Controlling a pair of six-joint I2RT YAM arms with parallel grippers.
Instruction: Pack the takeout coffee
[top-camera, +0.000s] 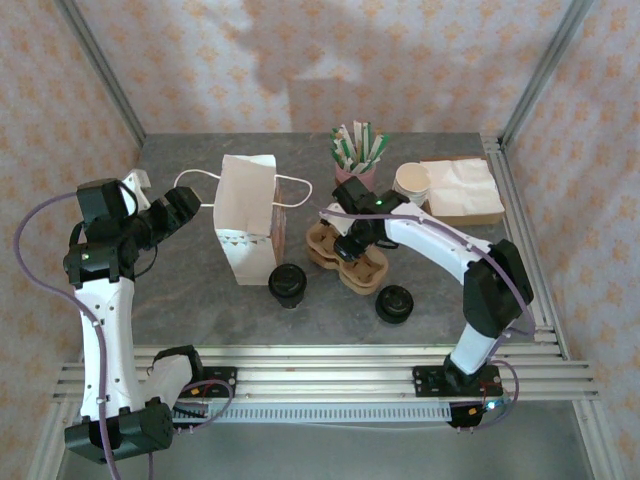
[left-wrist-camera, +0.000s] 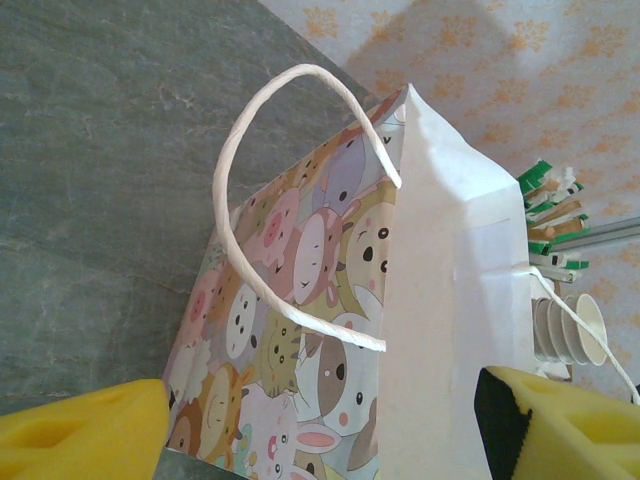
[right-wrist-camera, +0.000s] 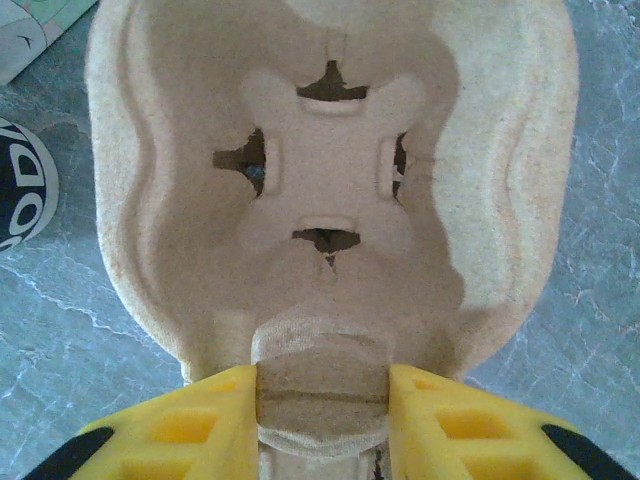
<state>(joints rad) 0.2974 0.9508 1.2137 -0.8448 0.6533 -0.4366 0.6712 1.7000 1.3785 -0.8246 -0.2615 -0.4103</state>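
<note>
Right tool (right-wrist-camera: 322, 396) on carrier (right-wrist-camera: 320, 190); coffee (top-camera: 394, 304) black-lidded

Bare table (top-camera: 170, 285) left; bag (top-camera: 247, 215), carrier (top-camera: 345, 265), takeout coffee (top-camera: 288, 283) mid-table

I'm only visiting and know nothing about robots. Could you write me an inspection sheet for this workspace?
Surface: grey stone-look table.
Job's things: left coffee cup and right coffee cup, black-lidded, stand on the table, unpacked.
Clutter: upright paper bag; straws; white cup stack; napkins.
Pincers: left pincer open beside the bag; right pincer shut on the cup carrier.
Cables: purple cables loop along both arms.
Surroundings: patterned walls, metal frame.
</note>
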